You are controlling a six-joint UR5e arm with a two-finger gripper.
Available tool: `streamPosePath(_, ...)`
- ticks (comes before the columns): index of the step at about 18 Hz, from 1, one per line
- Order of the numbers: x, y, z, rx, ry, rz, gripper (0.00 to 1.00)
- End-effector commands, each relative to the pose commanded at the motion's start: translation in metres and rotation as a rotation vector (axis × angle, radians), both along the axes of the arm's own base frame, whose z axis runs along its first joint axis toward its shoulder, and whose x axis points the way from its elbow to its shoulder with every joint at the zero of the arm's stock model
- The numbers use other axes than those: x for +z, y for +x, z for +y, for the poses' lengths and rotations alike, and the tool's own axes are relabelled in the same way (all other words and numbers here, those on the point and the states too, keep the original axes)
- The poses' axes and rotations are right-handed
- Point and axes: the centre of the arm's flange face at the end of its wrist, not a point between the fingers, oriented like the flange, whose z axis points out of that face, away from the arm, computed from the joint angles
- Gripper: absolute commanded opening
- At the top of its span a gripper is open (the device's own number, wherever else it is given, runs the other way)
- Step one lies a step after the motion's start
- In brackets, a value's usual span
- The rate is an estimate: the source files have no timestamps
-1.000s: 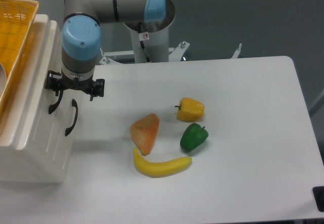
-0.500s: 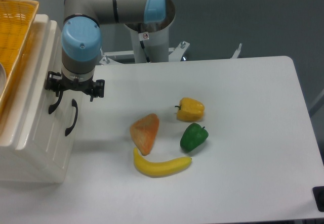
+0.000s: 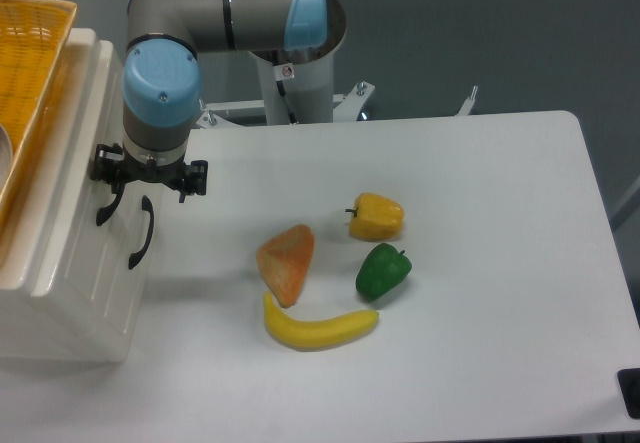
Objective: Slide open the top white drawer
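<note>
Hand [image 3: 112, 191] sits at the top white drawer's [image 3: 92, 153] handle; its jaws are open.

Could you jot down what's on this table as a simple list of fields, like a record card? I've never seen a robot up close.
arm: one grey and blue arm, reaching down at the cabinet's front
gripper: at the upper black handle; the jaws are open, not closed on it
top white drawer: looks closed or barely out
lower drawer handle: black, untouched
wicker basket: yellow, on top of the cabinet
table: white
food items: yellow pepper, green pepper, banana, orange wedge
</note>
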Motion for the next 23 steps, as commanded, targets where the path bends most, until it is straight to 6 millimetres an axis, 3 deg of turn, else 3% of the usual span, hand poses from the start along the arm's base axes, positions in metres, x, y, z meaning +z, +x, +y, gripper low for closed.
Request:
streamPosePath(10,0.000,-0.008,-0.002,0.006,0.000,0.002,1.00)
streamPosePath(23,0.000,-0.045,-0.014,0.027,0.007,0.018,1.00)
